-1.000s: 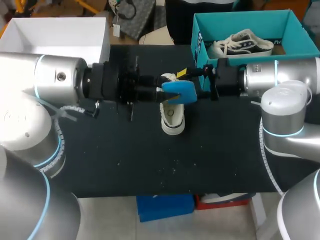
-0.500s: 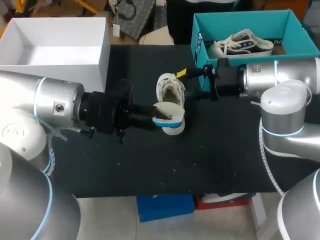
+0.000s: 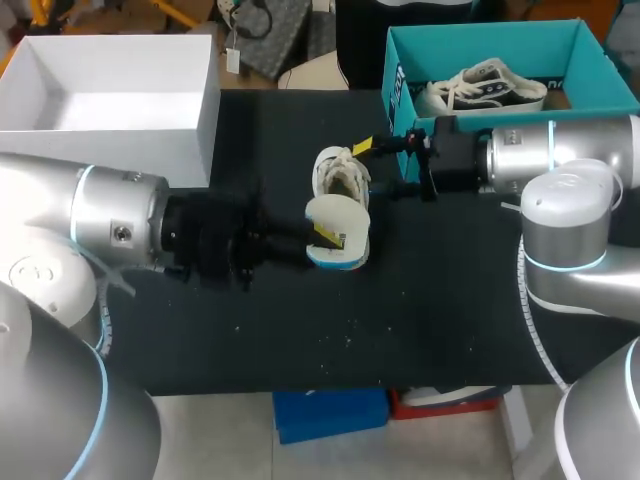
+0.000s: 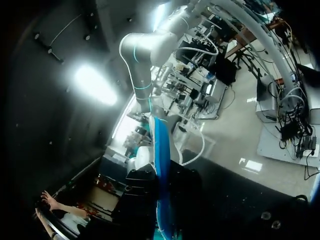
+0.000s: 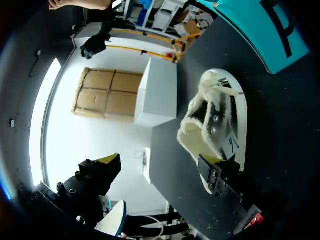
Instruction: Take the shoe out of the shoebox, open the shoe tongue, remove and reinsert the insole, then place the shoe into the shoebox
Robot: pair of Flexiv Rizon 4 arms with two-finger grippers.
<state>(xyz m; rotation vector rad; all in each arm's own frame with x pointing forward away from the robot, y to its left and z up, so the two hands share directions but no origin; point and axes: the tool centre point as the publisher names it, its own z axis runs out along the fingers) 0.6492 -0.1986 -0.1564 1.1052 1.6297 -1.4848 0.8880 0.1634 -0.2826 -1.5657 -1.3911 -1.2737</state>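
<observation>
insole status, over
Left gripper shut on insole, angled over heel of shoe. Right gripper open at its laced end. Shoe on table, outside teal shoebox. Nothing else over it.

Black tabletop [image 3: 300, 340] (flecked with pale specks), open white box [image 3: 110, 90] at its corner

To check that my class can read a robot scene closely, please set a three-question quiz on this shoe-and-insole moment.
1. True or false: the insole lies flat inside the white shoe on the table.
2. What holds the insole? A) the left gripper B) a person's hand C) nothing
3. Fill in: a second shoe lies in the ____ shoebox.

Key: 1 false, it is held tilted above the heel; 2 A; 3 teal.
</observation>
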